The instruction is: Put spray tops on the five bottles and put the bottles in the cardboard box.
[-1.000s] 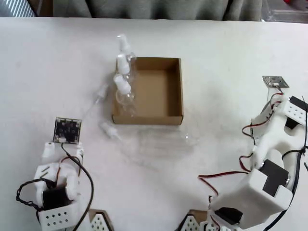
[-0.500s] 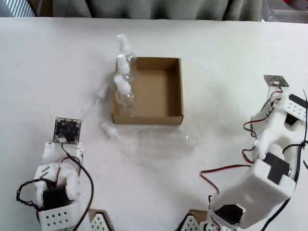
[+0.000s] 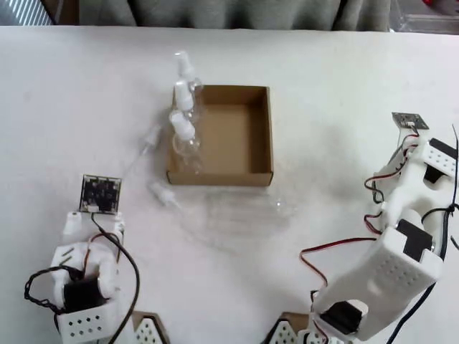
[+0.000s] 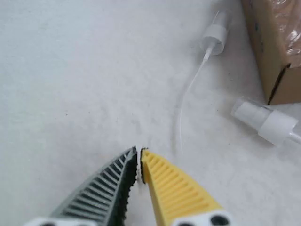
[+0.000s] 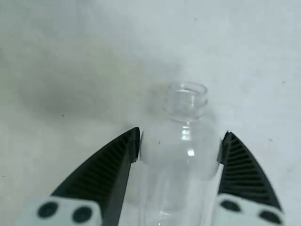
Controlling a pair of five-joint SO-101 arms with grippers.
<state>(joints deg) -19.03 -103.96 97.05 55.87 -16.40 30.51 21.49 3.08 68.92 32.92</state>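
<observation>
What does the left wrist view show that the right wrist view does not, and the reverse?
Left wrist view, not the right: the shut left gripper, a spray top with a long tube, a second spray top and a cardboard box corner. Right wrist view, not the left: the right gripper clamping an uncapped clear bottle. Both: the white table.

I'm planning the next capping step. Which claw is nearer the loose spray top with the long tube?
Left. The left claw, shut, sits by the tube end of the spray top; the right claw is across the table, holding an uncapped bottle.
</observation>
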